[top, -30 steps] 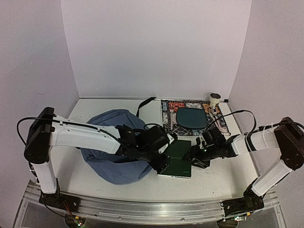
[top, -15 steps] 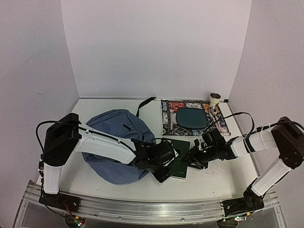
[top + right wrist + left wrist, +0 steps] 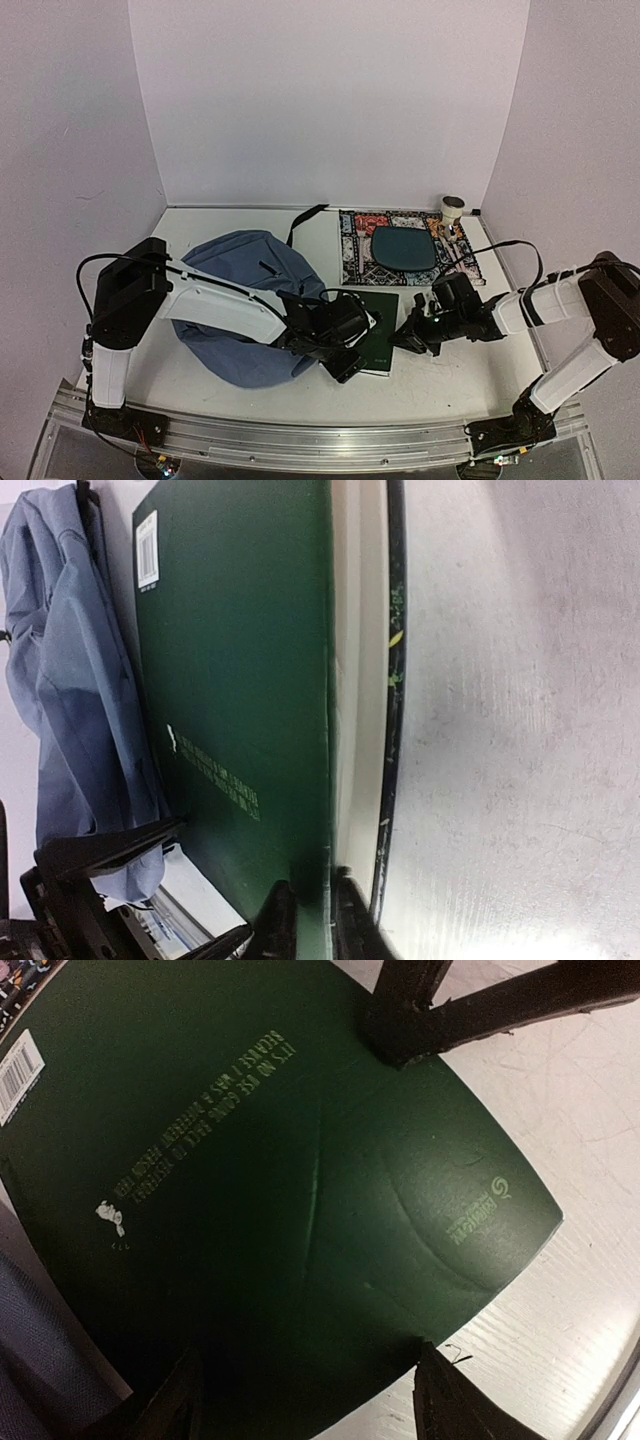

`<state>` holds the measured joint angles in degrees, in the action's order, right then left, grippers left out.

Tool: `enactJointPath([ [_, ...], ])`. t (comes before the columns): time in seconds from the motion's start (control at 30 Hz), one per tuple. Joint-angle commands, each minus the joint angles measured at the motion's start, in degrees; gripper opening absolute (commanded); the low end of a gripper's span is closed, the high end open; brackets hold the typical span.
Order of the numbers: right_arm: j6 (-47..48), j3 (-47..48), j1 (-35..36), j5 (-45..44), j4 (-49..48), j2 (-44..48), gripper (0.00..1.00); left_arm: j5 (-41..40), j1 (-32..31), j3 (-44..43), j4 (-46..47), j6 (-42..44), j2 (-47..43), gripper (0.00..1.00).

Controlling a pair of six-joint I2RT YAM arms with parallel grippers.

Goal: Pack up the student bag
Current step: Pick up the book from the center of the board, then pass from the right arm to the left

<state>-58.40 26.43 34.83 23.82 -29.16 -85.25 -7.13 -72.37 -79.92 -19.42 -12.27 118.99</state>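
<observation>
Green book (image 3: 378, 322), flat just beside the blue bag (image 3: 240, 300) at left, is pinched by its cover edge in the right gripper (image 3: 310, 912) while the left gripper (image 3: 310, 1405) is held spread over it; a lift into the bag is judged needed next.

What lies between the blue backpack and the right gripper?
A green book lies between the backpack and the right gripper, with the left gripper above its backpack-side edge. The top view shows this.
</observation>
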Motion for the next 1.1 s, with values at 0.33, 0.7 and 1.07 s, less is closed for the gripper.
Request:
enactJointPath([
  [0.33, -5.8, 0.3, 0.3, 6.2, -6.4, 7.6, 0.00, -4.6, 0.2, 5.6, 7.1, 3.5, -12.2, 0.80],
  [0.7, -12.7, 2.3, -1.8, 8.3, -5.5, 12.2, 0.00, -6.3, -0.1, 17.9, 15.0, 12.2, -22.5, 0.82],
  [1.07, -12.4, 4.4, -2.0, 8.4, -1.5, 12.1, 0.00, -16.1, -6.2, 19.2, 23.7, 16.6, -17.2, 0.85],
])
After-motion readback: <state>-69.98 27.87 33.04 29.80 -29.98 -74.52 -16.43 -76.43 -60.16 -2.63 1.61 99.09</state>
